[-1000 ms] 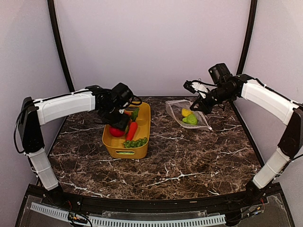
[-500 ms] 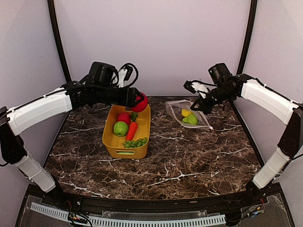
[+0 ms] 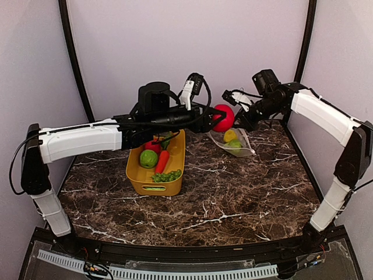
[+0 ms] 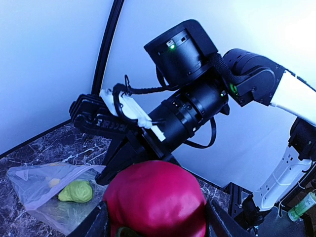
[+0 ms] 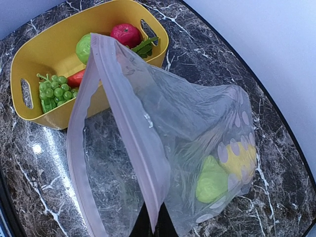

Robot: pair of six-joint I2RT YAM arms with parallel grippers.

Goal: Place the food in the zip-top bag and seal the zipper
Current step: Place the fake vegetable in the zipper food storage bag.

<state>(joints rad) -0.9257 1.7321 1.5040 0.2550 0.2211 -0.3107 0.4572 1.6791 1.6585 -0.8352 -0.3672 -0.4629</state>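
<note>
Pinches the bag's (image 5: 197,123) zipper (image 5: 123,113) aloft in the pressed-together right pincer (image 3: 240,122) to prop the mouth agape above the bench (image 3: 233,198), and holds the tomato (image 3: 223,118), clamped in the left pincer (image 3: 218,119), just beside that mouth for dropping in with pear (image 5: 211,180) and lemon (image 5: 239,158).

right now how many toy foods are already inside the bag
2: a yellow lemon and a green pear, side by side at the zip-top bag's closed end. Its folds might hide another.
</note>
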